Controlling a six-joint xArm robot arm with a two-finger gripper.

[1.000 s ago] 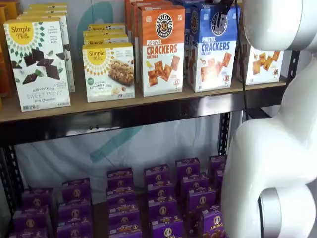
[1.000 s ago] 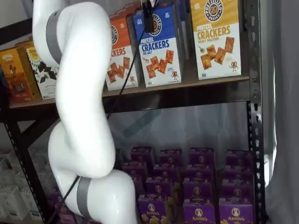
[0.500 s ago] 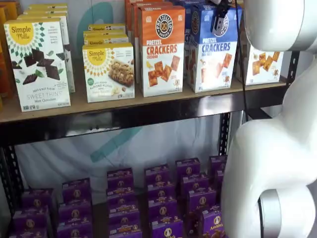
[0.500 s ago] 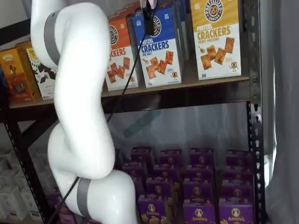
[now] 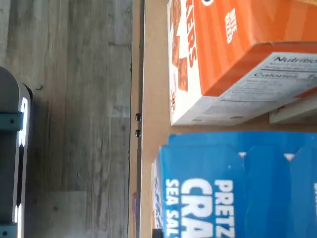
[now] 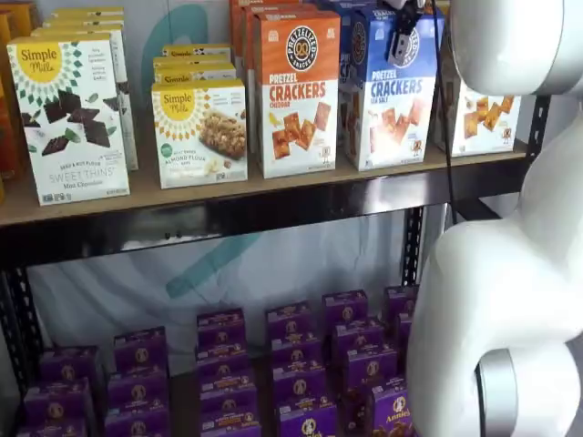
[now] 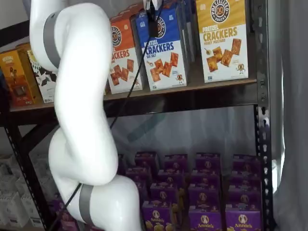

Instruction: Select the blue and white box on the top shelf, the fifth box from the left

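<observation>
We see the arm (image 7: 79,96) as thick, glossy white rounded segments with smooth bulbous joints. Grey bands ring it near the upper joint and low down by the base. A thin black cable (image 7: 126,91) runs alongside it. The gripper's black fingers (image 6: 402,41) look small and dark.

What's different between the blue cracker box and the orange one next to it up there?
The blue box has a blue upper half and reads SEA SALT; the orange box has an orange top and reads CHEDDAR. The black tool hangs in front of the blue box's logo; the orange box's front is unobstructed. Both are tall Pretzel Crackers boxes, white below, upright on the top shelf.
</observation>
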